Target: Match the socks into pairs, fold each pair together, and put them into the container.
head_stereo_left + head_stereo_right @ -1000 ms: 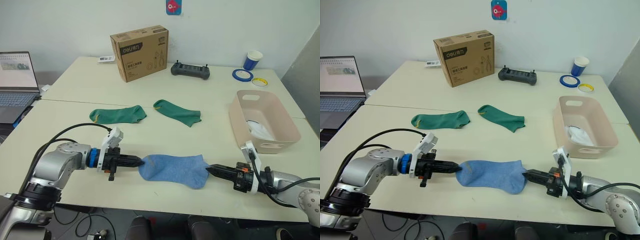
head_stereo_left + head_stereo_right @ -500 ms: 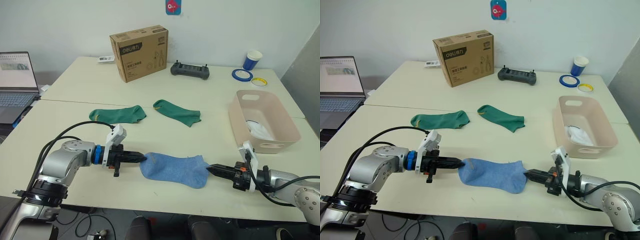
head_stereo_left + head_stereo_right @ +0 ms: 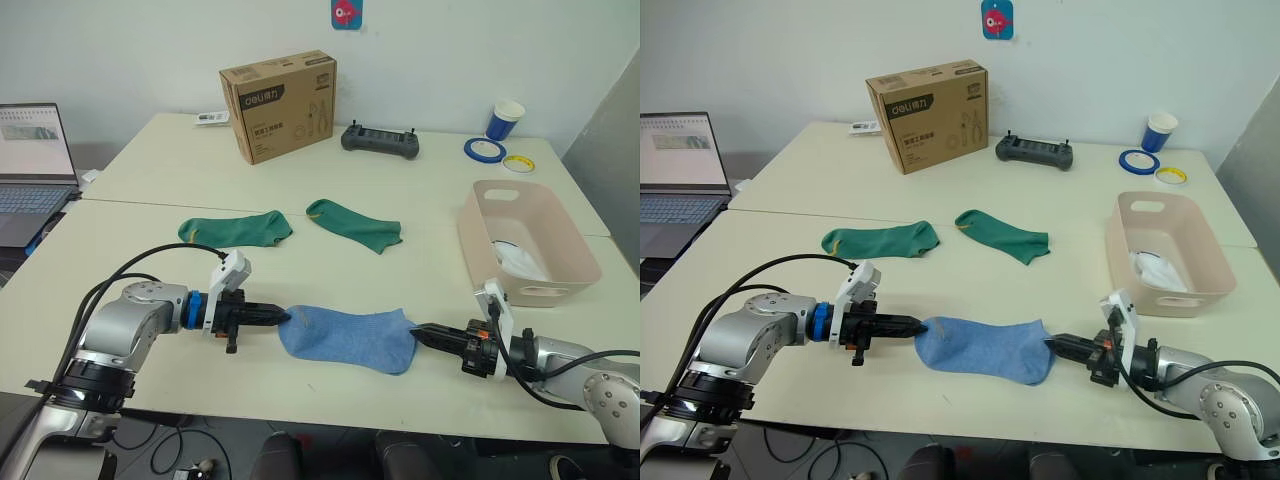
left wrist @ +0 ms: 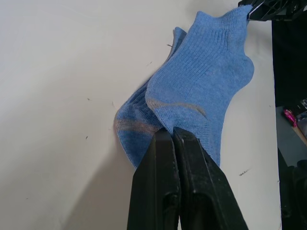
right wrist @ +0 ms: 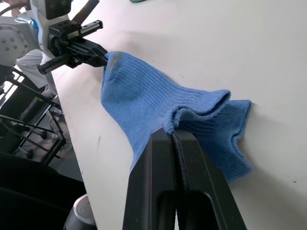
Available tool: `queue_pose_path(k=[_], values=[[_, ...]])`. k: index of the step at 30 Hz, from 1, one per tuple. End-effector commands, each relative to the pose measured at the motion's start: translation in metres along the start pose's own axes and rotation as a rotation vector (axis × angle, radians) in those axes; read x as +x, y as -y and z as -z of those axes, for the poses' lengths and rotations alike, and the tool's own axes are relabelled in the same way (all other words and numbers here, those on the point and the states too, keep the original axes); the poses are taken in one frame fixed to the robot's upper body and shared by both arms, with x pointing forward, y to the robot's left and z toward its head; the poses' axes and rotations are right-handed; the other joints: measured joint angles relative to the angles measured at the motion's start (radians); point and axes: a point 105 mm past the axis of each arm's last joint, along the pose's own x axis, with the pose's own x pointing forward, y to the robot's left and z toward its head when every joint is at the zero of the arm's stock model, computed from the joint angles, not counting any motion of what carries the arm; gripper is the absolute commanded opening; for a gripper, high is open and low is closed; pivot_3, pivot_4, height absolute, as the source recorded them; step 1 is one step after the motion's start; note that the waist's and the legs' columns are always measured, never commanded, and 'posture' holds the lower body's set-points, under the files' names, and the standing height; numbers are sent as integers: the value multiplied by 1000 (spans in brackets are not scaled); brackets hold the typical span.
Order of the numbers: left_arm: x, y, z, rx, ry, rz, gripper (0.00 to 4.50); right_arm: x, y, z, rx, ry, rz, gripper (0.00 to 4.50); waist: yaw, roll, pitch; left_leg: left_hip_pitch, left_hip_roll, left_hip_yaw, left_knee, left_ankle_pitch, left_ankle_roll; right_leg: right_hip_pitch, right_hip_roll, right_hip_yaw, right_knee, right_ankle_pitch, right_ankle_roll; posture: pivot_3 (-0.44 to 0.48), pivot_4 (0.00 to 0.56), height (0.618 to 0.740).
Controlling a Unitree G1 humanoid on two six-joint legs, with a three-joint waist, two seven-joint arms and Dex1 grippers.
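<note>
Two light blue socks [image 3: 345, 338] lie stacked near the table's front edge. My left gripper [image 3: 287, 318] is shut on their toe end [image 4: 165, 122], and my right gripper [image 3: 416, 330] is shut on the cuff end [image 5: 192, 115], so the pair is stretched between them. Two dark green socks [image 3: 236, 229] [image 3: 355, 224] lie flat and apart farther back at the centre. The pale pink container [image 3: 530, 186] stands at the right with white socks [image 3: 520, 262] inside.
A brown cardboard box [image 3: 278, 106] and a black controller [image 3: 381, 140] sit at the back. A blue cup [image 3: 507, 120] and two tape rolls [image 3: 484, 150] are at the back right. An open laptop [image 3: 35, 160] is at the far left.
Both grippers have edged slightly inward while holding the blue socks. The left moved a little right, the right a little left and away from the front edge.
</note>
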Motion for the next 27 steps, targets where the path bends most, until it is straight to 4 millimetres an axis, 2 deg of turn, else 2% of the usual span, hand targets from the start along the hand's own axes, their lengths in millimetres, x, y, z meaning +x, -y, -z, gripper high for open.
queue_pose_path(k=[1, 4, 13, 25, 27], values=[[-2, 0, -9, 42, 17, -6, 33, 0, -2, -8, -35, 28, -11, 0, 0, 0, 0, 0, 0, 0, 0, 0, 0, 0, 0, 0, 0, 0, 0, 0, 150, 740], [-2, 0, -10, 43, 21, -8, 33, 1, -3, -10, -36, 37, -17, 0, 0, 0, 0, 0, 0, 0, 0, 0, 0, 0, 0, 0, 0, 0, 0, 0, 150, 740], [2, -1, -16, 46, 42, -15, 33, 0, -1, -1, -32, 1, -6, 0, 0, 0, 0, 0, 0, 0, 0, 0, 0, 0, 0, 0, 0, 0, 0, 0, 150, 740], [1, -4, -8, 64, -6, -35, 33, 0, 3, -2, -43, 6, 15, 0, 0, 0, 0, 0, 0, 0, 0, 0, 0, 0, 0, 0, 0, 0, 0, 0, 150, 740], [1, -3, -8, 72, 0, -31, 0, 0, 3, -2, -47, 6, 14, 473, 0, 0, 0, 0, 0, 0, 0, 0, 0, 0, 0, 0, 0, 0, 0, 0, 150, 740]])
